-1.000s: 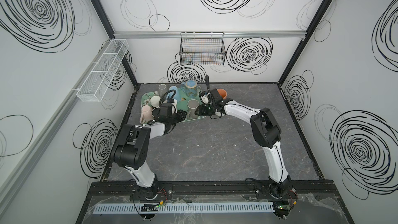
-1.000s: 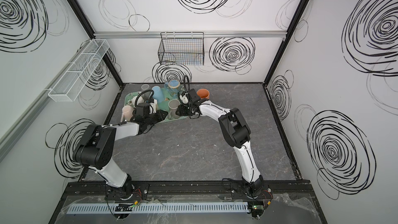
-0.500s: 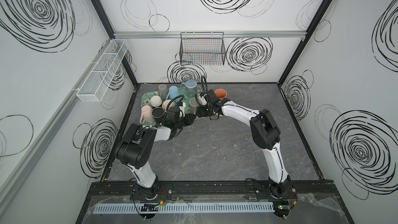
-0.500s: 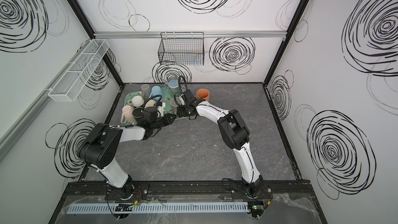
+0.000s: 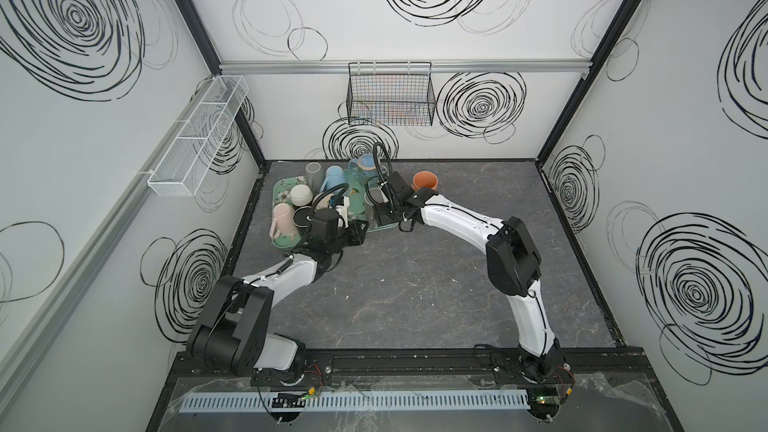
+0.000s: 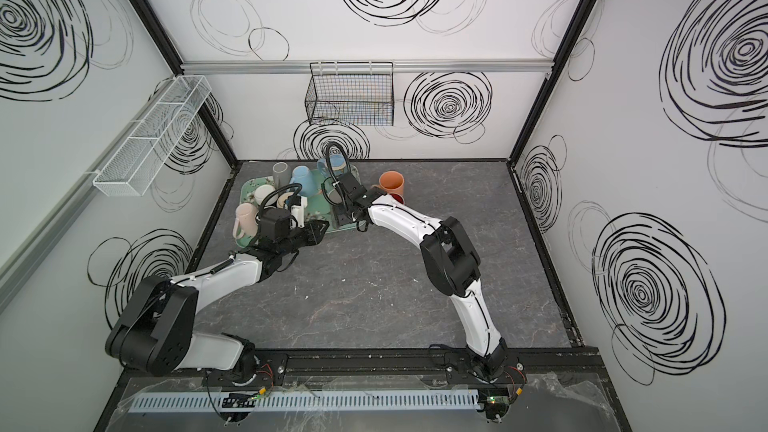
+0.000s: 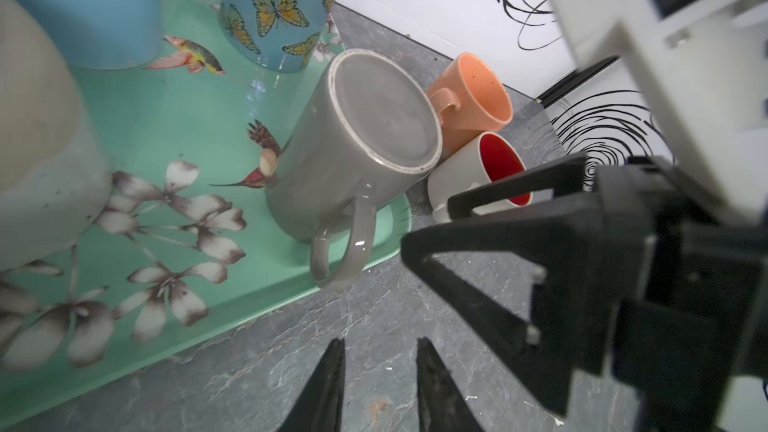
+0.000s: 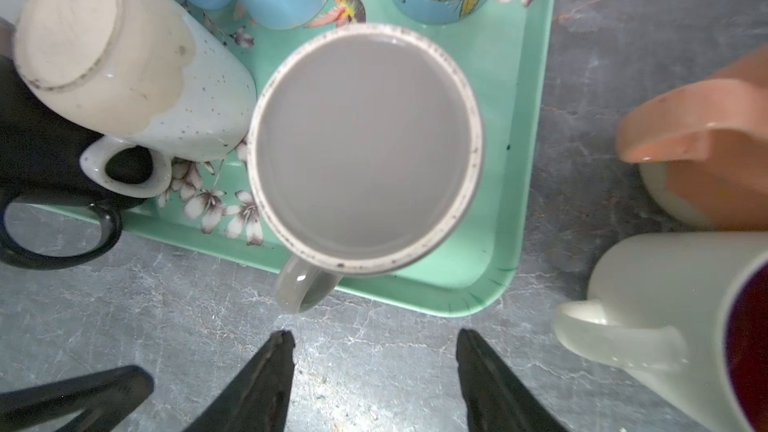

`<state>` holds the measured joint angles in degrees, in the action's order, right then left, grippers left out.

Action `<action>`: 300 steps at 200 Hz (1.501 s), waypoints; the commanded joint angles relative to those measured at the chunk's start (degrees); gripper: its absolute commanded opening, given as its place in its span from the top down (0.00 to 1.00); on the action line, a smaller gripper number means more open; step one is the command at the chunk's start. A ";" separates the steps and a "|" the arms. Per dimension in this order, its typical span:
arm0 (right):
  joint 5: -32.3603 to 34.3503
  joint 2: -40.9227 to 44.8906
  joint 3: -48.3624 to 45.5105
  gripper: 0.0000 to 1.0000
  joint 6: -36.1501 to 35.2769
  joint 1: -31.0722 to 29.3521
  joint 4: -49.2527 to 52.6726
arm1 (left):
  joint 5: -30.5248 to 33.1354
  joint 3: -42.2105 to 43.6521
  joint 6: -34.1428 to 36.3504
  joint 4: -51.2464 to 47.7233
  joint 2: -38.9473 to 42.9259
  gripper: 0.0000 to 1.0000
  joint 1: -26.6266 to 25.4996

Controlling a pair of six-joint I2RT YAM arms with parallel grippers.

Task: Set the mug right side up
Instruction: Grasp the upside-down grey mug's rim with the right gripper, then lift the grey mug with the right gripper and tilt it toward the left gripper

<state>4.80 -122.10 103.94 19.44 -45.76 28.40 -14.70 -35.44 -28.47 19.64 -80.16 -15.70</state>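
Note:
The grey mug point(image 7: 365, 147) stands upside down, base up, on the near right corner of the green flowered tray point(image 7: 208, 317), its handle toward the tray's front edge. It also shows in the right wrist view, grey mug point(image 8: 365, 147), and in both top views point(image 5: 372, 197) point(image 6: 332, 194), half hidden by my right wrist. My left gripper point(image 7: 380, 347) hovers over the bare table just in front of the tray, open a little, with nothing between its fingers. My right gripper point(image 8: 374, 338) is open wider in front of the mug's handle, empty. In both top views the two grippers point(image 5: 359, 228) point(image 5: 382, 218) nearly meet.
Several other mugs crowd the tray: blue point(image 5: 334, 176), butterfly point(image 5: 365, 164), cream point(image 5: 301, 195), pink point(image 5: 282, 218), black point(image 5: 302, 216). An orange mug point(image 5: 424, 180) and a white, red-lined mug point(image 7: 494, 164) stand on the table right of the tray. A wire basket point(image 5: 390, 97) hangs on the back wall.
My left gripper has stayed near the tray's front edge and opened a little. My right gripper has opened wider.

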 commanded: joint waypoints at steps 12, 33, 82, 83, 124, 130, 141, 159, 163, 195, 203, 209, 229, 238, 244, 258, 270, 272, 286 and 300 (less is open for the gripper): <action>0.04 1.37 0.84 0.22 0.67 -0.64 -1.99 | 5.34 1.06 3.24 -3.01 3.48 0.60 0.87; -0.81 -1.64 4.24 0.20 0.95 -0.83 -0.26 | 4.91 1.59 3.58 -3.78 4.22 0.58 1.75; -0.34 -7.94 10.62 0.20 1.26 -0.74 3.61 | 3.54 3.69 3.86 -3.96 6.04 0.57 3.45; -0.37 -8.00 10.69 0.20 1.28 -0.74 3.64 | 3.54 3.70 3.90 -3.93 6.05 0.57 3.43; 0.06 -10.85 13.86 0.35 -0.09 0.05 5.59 | 2.31 4.68 3.95 -3.38 6.67 0.56 4.19; -0.17 -10.98 14.09 0.41 -0.25 0.22 5.62 | 2.22 4.76 3.95 -3.14 6.68 0.56 4.19; -0.90 -11.04 14.13 0.50 -0.67 0.36 5.27 | 1.88 4.85 3.95 -2.77 6.60 0.56 4.19; -1.11 -10.87 14.21 0.61 -1.91 0.49 4.71 | 1.61 5.10 3.95 -2.13 6.34 0.56 4.18; -1.08 -10.87 14.27 0.62 -2.14 0.49 4.63 | 1.53 5.12 3.95 -2.08 6.26 0.56 4.13; -1.13 -11.91 14.73 0.60 -3.61 0.77 4.79 | 1.23 5.21 3.95 -1.82 5.94 0.56 3.58; -0.87 -12.38 15.13 0.57 -3.94 0.81 5.17 | 1.33 5.21 3.95 -2.05 6.09 0.56 3.49; -0.68 -12.74 15.66 0.56 -4.10 0.89 5.50 | 1.33 5.21 3.95 -2.13 6.18 0.56 3.45; -0.60 -14.11 17.34 0.55 -4.39 1.22 6.55 | 1.51 5.29 3.95 -2.50 6.64 0.56 3.41; -1.00 -14.47 17.77 0.56 -4.36 1.37 6.50 | 1.49 5.29 3.95 -2.51 6.81 0.56 3.36; -1.03 -14.56 17.90 0.58 -4.35 1.46 6.45 | 1.48 5.32 3.95 -2.51 6.92 0.56 3.36; -0.76 -14.39 17.89 0.66 -4.50 1.55 5.92 | 1.49 5.38 3.95 -2.61 7.04 0.56 3.27; -0.60 -14.12 17.91 0.73 -4.92 1.57 5.46 | 1.47 5.38 3.95 -2.60 7.04 0.56 3.32; -0.58 -14.06 17.93 0.74 -4.98 1.55 5.42 | 1.44 5.38 3.95 -2.66 7.04 0.56 3.31; -0.50 -13.71 17.91 0.82 -5.45 1.57 5.04 | 1.23 5.38 3.95 -2.66 7.12 0.56 3.31; -0.23 -13.28 17.77 0.89 -5.41 1.55 4.48 | 1.24 5.29 3.95 -2.81 7.38 0.56 3.31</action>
<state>3.70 -135.87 120.20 14.90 -44.45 33.21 -12.86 -30.61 -25.26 15.07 -74.30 -12.10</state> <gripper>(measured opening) 0.166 0.439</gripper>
